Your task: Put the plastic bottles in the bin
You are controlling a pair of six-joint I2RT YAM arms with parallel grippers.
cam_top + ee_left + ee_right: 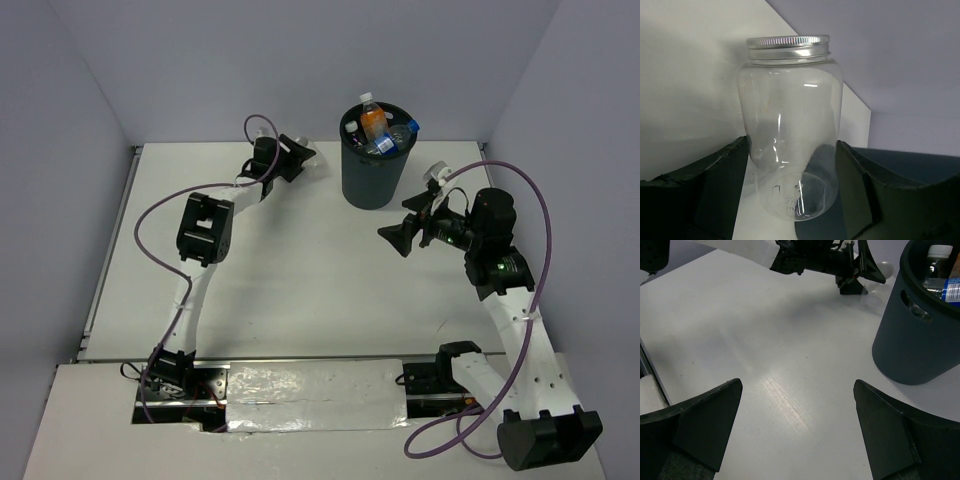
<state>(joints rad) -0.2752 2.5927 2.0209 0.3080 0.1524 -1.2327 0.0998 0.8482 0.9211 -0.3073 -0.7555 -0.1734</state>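
Note:
A clear plastic bottle (790, 125) with a silver screw cap sits between the fingers of my left gripper (791, 146), which is shut on its lower body. In the top view this gripper (300, 155) is at the back of the table, left of the bin (373, 175). The dark grey bin holds an orange bottle (372, 122) and blue-labelled clear ones (388, 141). My right gripper (405, 228) hovers open and empty in front of the bin (910, 340).
The white table (300, 290) is walled at the back and on both sides. Purple cables loop over both arms. In the right wrist view the left arm's gripper (860, 270) is across the table, beyond the bin.

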